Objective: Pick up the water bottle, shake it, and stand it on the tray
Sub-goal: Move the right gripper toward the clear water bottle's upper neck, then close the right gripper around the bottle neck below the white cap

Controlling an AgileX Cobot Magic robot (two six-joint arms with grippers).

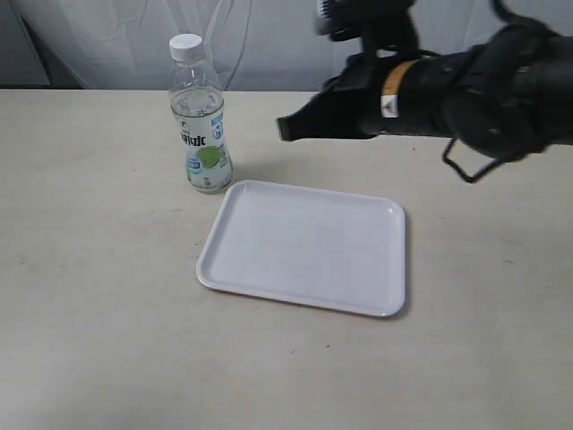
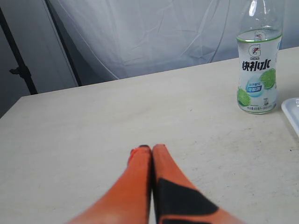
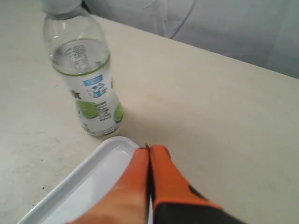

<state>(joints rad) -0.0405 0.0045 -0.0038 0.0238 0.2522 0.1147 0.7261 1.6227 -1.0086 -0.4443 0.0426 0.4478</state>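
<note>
The water bottle (image 1: pixel 200 116) stands upright on the table just beyond the far left corner of the white tray (image 1: pixel 304 246), apart from its rim. It also shows in the left wrist view, bottle (image 2: pixel 258 65), and the right wrist view, bottle (image 3: pixel 86 77). My right gripper (image 1: pixel 285 128) hangs above the table behind the tray, to the right of the bottle, its orange fingers pressed together and empty (image 3: pixel 148 149). A tray corner (image 3: pixel 112 149) lies under it. My left gripper (image 2: pixel 150 148) is shut with nothing in it, well above bare table; the exterior view does not show it.
A white curtain (image 1: pixel 269 36) hangs behind the table's far edge. A dark stand pole (image 2: pixel 18 60) rises beyond the table's corner in the left wrist view. A loose cable loop (image 1: pixel 470 166) dangles under the right arm.
</note>
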